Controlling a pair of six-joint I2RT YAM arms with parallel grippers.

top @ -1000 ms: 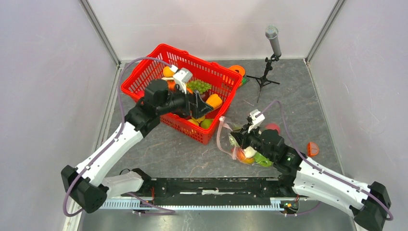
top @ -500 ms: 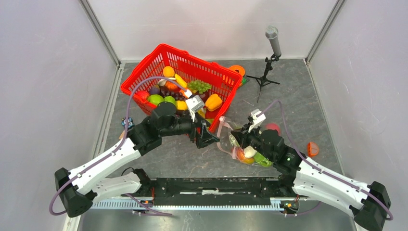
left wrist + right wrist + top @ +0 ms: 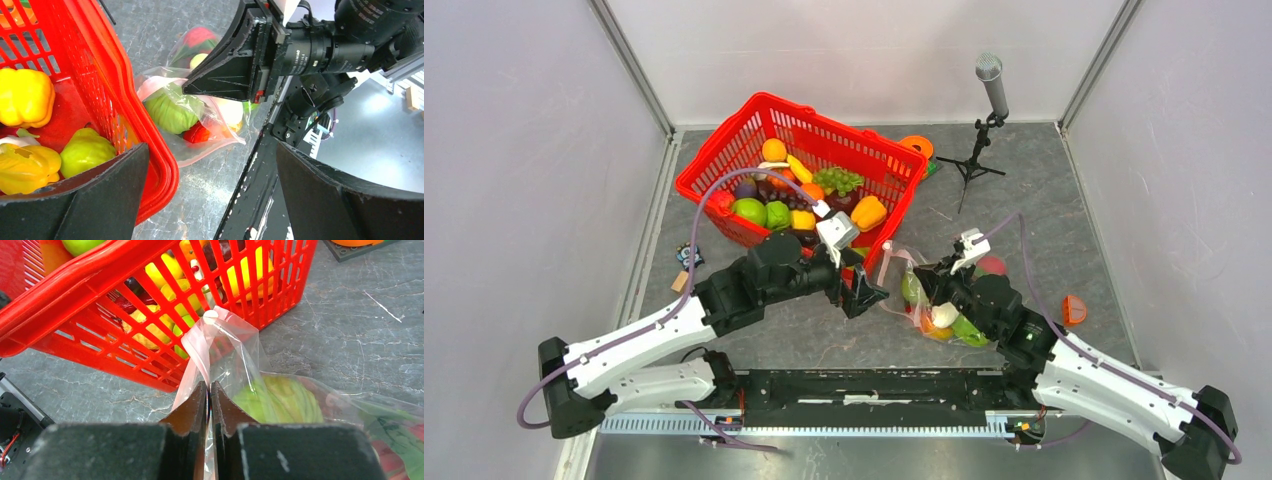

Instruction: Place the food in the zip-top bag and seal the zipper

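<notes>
Food (image 3: 837, 180) mostly in red basket (image 3: 854, 145), far L of desk (image 3: 1044, 200); a few pcs inside bag (image 3: 912, 290), which lies on desk just R of basket's near corner. L tool (image 3: 865, 293) hovers btwn basket and bag, jaws wide apart, holding nothing. R tool (image 3: 210, 390) pinched tight on bag's mouth edge by pink zipper (image 3: 196, 347), edge raised. Mic stand (image 3: 984, 130) far R, well apart.
</notes>
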